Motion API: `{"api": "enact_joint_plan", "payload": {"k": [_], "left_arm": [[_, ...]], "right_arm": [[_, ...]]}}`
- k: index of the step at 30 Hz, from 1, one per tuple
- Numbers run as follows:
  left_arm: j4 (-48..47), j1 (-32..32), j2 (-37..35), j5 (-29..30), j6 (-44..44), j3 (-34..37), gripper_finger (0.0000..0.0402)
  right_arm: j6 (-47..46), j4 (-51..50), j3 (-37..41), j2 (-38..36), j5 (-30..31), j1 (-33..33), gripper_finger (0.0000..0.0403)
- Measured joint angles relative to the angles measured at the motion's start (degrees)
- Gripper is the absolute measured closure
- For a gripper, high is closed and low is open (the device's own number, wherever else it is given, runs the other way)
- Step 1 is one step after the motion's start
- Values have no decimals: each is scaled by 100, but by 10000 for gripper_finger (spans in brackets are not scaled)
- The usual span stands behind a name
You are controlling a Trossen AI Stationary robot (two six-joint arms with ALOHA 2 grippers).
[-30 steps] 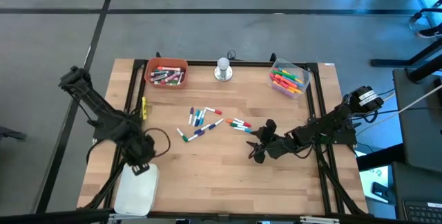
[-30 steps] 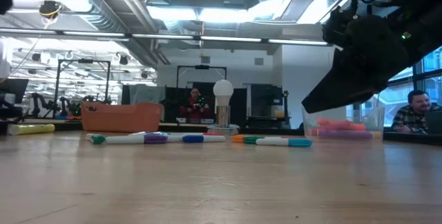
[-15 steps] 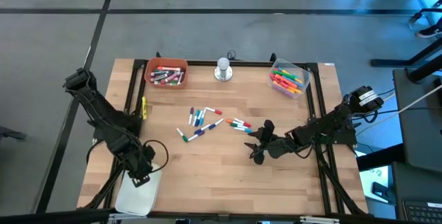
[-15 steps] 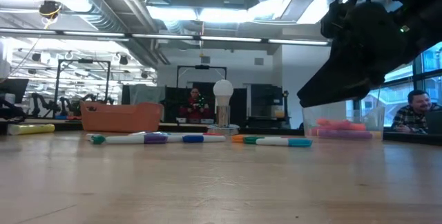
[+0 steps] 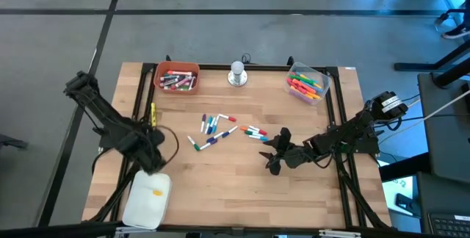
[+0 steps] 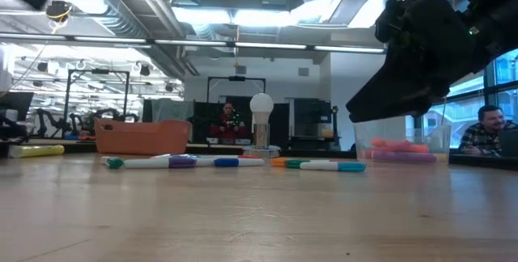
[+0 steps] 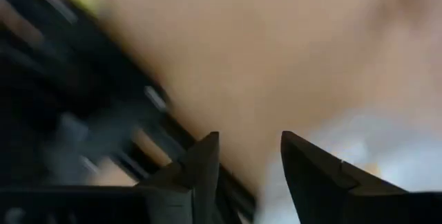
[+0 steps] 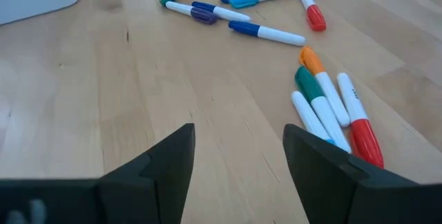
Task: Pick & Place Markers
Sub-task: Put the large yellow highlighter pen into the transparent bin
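Note:
Several markers (image 5: 214, 128) lie loose on the middle of the wooden table, with a smaller cluster (image 8: 328, 110) nearer the right arm. One yellow-orange marker (image 5: 156, 191) lies in the white tray (image 5: 141, 207) at the near left. My left gripper (image 5: 150, 162) hangs above the tray's far edge, pointing down; the left wrist view shows it (image 7: 248, 160) open and empty. My right gripper (image 5: 272, 151) stands open just right of the small cluster, slanting down toward it, nothing between its fingers (image 8: 238, 148).
An orange bin (image 5: 177, 78) and a clear bin (image 5: 306, 84), both holding markers, stand at the far edge, a silver knob-like object (image 5: 236, 74) between them. A yellow marker (image 5: 153, 113) lies by the left frame rail. Bare wood stretches along the near side.
My left gripper dipped toward the white tray, then rose and drew back toward the far edge. A yellow-orange marker now lies in the tray where the gripper stood.

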State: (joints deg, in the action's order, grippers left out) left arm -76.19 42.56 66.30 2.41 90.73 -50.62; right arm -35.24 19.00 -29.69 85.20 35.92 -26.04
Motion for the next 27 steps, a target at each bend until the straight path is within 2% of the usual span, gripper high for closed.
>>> {"api": "enact_joint_plan", "payload": {"k": [5, 8, 12, 16, 20, 27], "left_arm": [[-964, -876, -215, 1603, -516, -94, 249], [-1235, -1785, -232, 1863, -924, 87, 255], [-831, -3066, -218, 2281, -1677, 571, 260], [149, -4132, -152, 2365, -2434, 739, 261], [229, -4851, -7, 2540, -2687, 956, 261], [871, -5898, 314, 2293, -3331, 1515, 261]], "right_arm": [[50, 7, 0, 1, 0, 0, 183], [43, 4, 0, 1, -1, 0, 183], [25, 2, 0, 0, -17, 0, 183], [-52, 2, 0, 1, -16, 0, 183], [-109, 17, 0, 1, -110, 0, 183], [-160, -26, 0, 1, -168, -4, 183]]}}
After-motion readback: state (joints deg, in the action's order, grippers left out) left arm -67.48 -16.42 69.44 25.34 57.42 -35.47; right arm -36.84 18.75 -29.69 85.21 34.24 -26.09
